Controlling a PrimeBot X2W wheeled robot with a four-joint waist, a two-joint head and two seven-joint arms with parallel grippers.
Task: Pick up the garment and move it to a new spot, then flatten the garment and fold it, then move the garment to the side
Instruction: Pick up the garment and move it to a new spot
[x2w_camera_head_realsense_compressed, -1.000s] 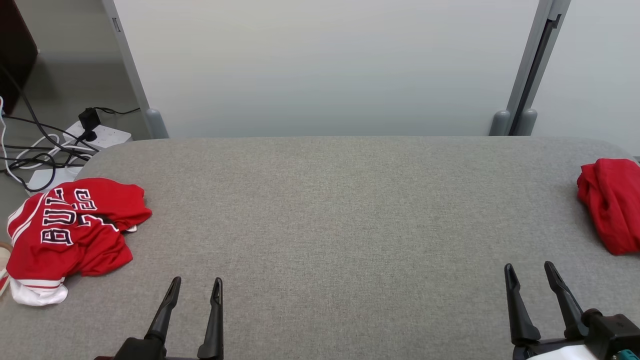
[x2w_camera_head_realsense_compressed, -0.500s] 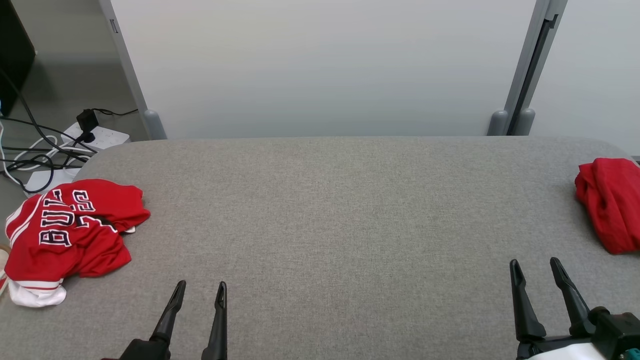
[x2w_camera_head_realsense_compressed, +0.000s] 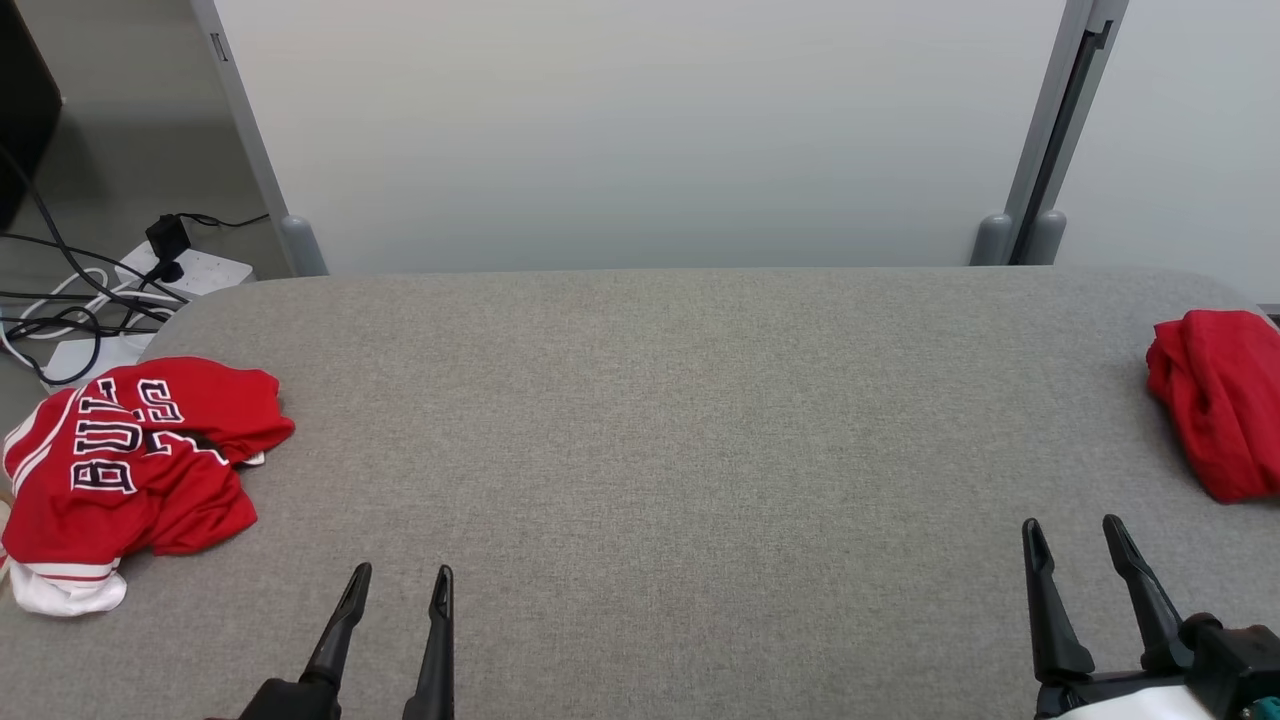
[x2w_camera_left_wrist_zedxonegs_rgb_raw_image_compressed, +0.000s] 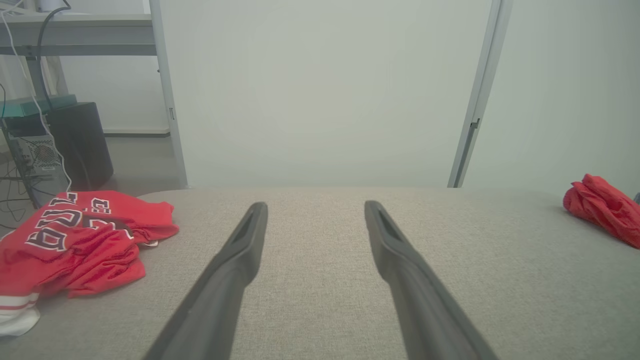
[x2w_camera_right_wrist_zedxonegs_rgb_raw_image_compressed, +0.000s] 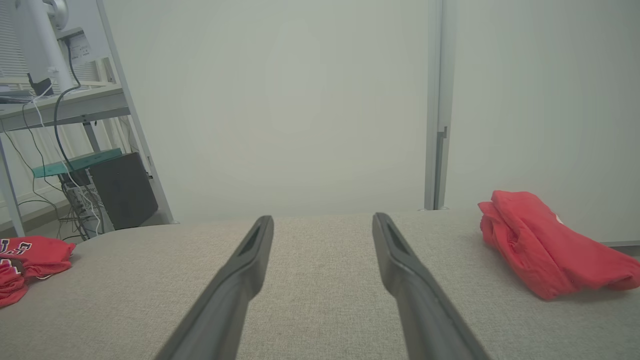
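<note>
Jersey: A crumpled red jersey (x2w_camera_head_realsense_compressed: 130, 470) with white-edged lettering lies heaped at the left edge of the grey table (x2w_camera_head_realsense_compressed: 680, 420), its white hem spilling toward the near side. Rumpled and unfolded, it appears to be the garment due for pickup.
Red bundle: A compact red bundle (x2w_camera_head_realsense_compressed: 1215, 400) sits at the far right edge, well apart from the jersey. Its tidy shape suggests a piece already folded and set aside.
Left gripper: The left gripper (x2w_camera_head_realsense_compressed: 402, 572) hovers low at the near edge, just right of the jersey, its two dark fingers spread wide and holding nothing.
Right gripper: The right gripper (x2w_camera_head_realsense_compressed: 1071, 523) waits near the bundle, likewise fully parted and empty.
Middle ground: The broad bare cloth between the garments looks reserved as the flattening and folding spot.
Stage: Nothing is gripped, so the first lift is not yet made.
</note>
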